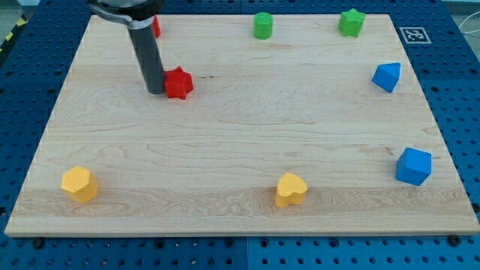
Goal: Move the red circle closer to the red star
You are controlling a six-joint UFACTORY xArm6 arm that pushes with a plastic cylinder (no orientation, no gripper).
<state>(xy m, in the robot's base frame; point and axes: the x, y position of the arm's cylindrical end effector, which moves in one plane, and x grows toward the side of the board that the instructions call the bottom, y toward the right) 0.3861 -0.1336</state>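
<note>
The dark rod comes down from the view's top left, and my tip (156,91) stands on the wooden tabletop (240,150), touching the left side of the red star (178,82). This tool has no jaws, so it holds nothing; it only presses against the star. The red circle (156,27) is just behind the rod near the top edge, mostly hidden by it. Further right along the top are a green cylinder (262,25) and a green star (351,22). Two blue blocks (387,76) (413,166) are at the right side. A yellow block (79,184) and a yellow heart (290,189) lie near the bottom.
</note>
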